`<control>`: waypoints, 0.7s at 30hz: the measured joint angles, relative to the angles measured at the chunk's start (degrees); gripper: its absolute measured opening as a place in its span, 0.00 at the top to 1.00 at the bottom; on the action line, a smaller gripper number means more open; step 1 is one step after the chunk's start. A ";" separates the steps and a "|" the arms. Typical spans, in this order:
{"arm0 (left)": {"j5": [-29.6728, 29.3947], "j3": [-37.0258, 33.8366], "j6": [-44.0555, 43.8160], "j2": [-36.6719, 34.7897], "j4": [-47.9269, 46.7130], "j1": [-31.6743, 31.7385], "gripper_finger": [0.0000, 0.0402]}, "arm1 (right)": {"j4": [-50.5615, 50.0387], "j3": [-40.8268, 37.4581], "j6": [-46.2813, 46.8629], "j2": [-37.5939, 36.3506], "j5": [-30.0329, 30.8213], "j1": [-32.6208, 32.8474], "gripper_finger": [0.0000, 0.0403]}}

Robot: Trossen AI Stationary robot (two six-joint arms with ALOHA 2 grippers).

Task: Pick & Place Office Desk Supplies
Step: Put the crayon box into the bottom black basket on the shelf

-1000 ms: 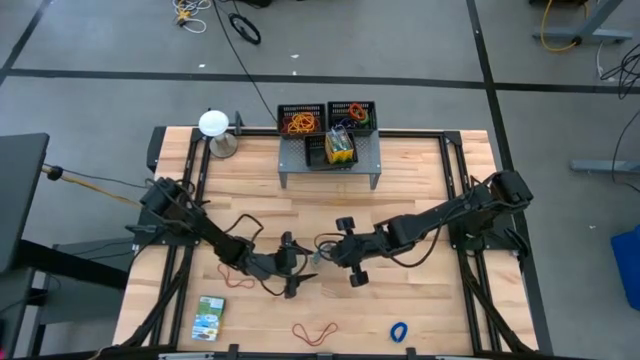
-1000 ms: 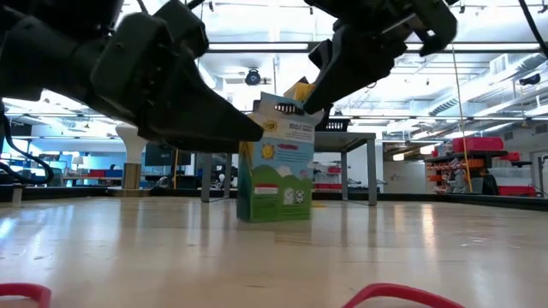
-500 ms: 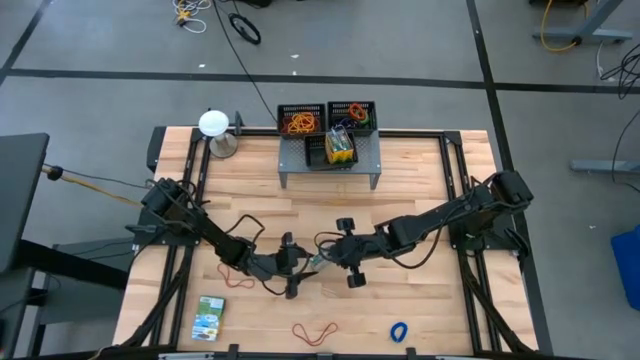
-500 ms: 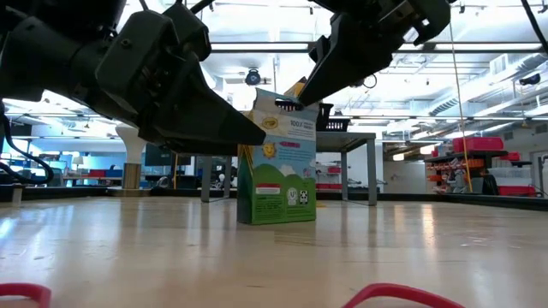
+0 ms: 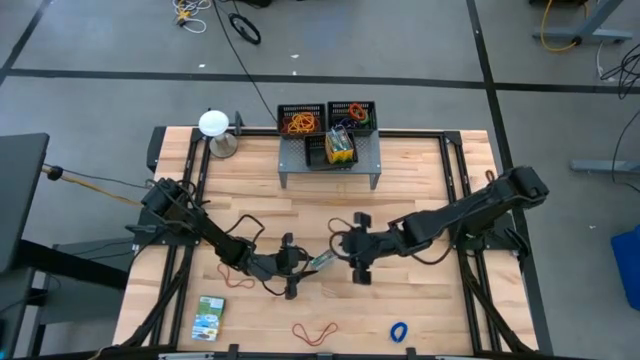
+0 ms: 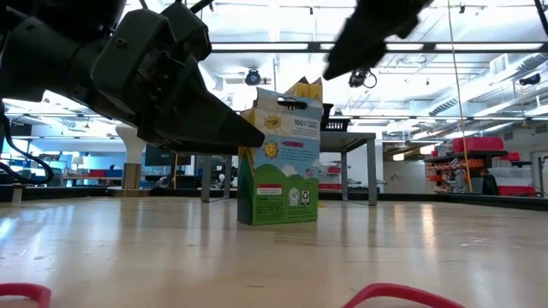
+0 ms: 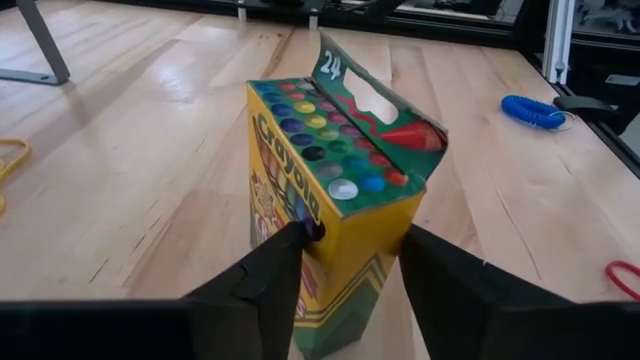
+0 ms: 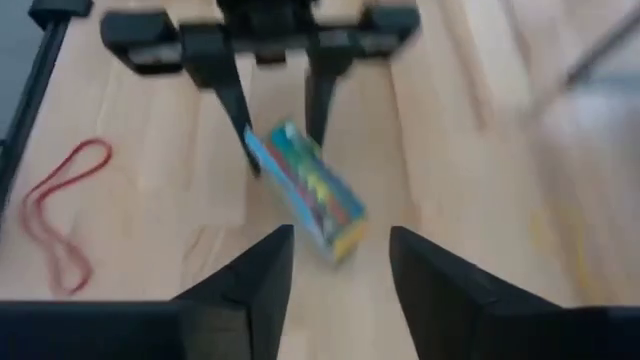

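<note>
A yellow-green crayon box (image 5: 322, 262) stands upright on its base mid-table, top flap open, crayon tips showing (image 7: 330, 150). My left gripper (image 7: 350, 270) reaches in from the table's left and is shut on the box's upper part. My right gripper (image 8: 335, 260) hangs open above and to the right of the box (image 8: 305, 190), touching nothing. A green-white box (image 5: 209, 318) lies flat near the front left. A red rubber band (image 5: 316, 331) and a blue coil (image 5: 399, 330) lie by the near edge. My left gripper pinches the box's upper half between its two fingers. One finger (image 7: 275, 275) is on the wide lettered face (image 7: 285, 215). The other (image 7: 440, 275) is at the far edge of the narrow yellow side (image 7: 390, 240). The fingers come nearly level from the table's left. The box stands upright on the table (image 6: 278, 218).
A grey perforated shelf (image 5: 329, 170) at the far middle carries two black mesh trays (image 5: 301, 120) (image 5: 351, 113) with bands and another yellow-green box (image 5: 340, 148). A white ball on a stand (image 5: 213, 124) is far left. An orange band (image 5: 235, 278) lies under my left arm.
My right gripper has let go of the box's top flap, risen and drawn back toward the table's right edge, rolling as it went. The crayon box stays standing on the table between my left gripper's fingers.
</note>
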 joint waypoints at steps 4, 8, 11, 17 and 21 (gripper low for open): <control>0.05 -0.01 -0.20 0.00 -0.03 0.00 0.59 | -4.68 -1.16 6.86 -1.17 -0.94 1.76 0.66; 0.81 -0.01 0.19 0.00 0.01 0.02 0.59 | 2.13 -5.29 9.86 0.36 -5.34 4.63 0.86; 1.91 -0.01 0.20 0.00 0.14 0.02 0.59 | 11.92 -9.43 11.50 2.74 -5.26 5.70 0.98; 2.81 -0.03 -0.02 0.00 0.89 -0.07 0.58 | 26.36 -13.94 12.72 8.56 -4.17 3.82 0.95; 4.96 -0.03 -0.47 0.00 0.96 -0.09 0.55 | 28.75 -13.94 11.35 10.34 -3.03 2.35 0.98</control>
